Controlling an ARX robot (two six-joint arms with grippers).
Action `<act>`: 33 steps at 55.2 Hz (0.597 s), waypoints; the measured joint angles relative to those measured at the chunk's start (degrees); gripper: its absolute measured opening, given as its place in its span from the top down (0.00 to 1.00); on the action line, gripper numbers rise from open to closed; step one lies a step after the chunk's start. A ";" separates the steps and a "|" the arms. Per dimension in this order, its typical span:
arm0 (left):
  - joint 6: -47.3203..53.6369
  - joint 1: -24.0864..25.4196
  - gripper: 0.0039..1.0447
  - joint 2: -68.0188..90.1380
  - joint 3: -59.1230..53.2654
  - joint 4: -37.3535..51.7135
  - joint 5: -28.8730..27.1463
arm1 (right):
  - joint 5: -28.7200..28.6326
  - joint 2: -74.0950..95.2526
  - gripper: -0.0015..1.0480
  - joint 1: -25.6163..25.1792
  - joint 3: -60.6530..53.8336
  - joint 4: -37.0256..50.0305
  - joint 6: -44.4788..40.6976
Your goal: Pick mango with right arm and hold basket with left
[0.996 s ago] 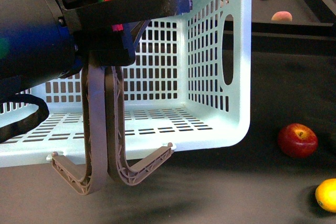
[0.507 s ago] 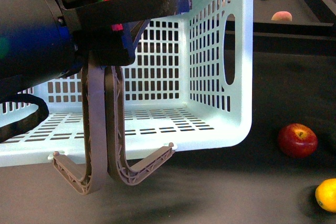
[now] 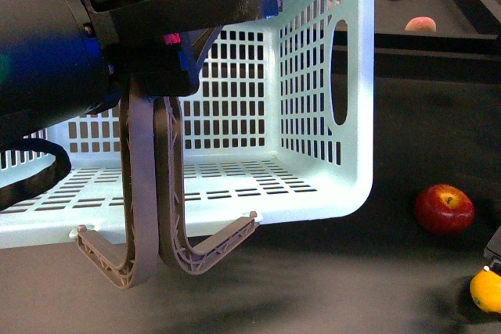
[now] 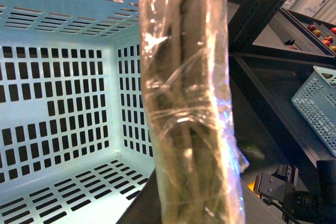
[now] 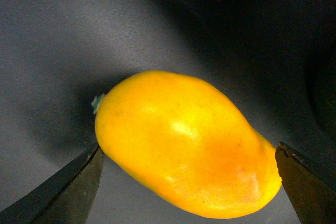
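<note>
Two handles [image 3: 145,217], wound together in clear film that only my left wrist view shows, are what my left claw [image 3: 155,87] is clenched on. It holds the pale blue basket [image 3: 313,76] at the left, close to the front camera.

From the front, the mango [image 3: 486,291] is only a yellow sliver at the near right edge, nearer than the red apple [image 3: 444,208]. My right wrist view shows it whole, lying on the dark table [image 3: 352,287]. My right claw [image 5: 189,179] is released there, one black fingertip [image 5: 68,192] at each end of the fruit, very close.

Half a second ago nothing stood over the mango in the front view. Now a dark corner of my right claw shows at the right edge just above it. Basket and apple sit as before.

Far right, a raised shelf [image 3: 438,37] carries small fruit. The left wrist view adds dark metal racking [image 4: 262,14] and another slotted blue crate [image 4: 320,103].
</note>
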 joint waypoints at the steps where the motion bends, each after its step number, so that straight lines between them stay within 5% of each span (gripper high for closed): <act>1: 0.00 0.00 0.92 -0.02 0.00 0.00 0.00 | 0.04 0.00 0.08 0.00 0.11 0.11 0.09; 33: -0.02 0.00 0.92 0.00 0.00 0.00 0.15 | -0.07 0.85 0.08 4.74 1.07 3.50 4.72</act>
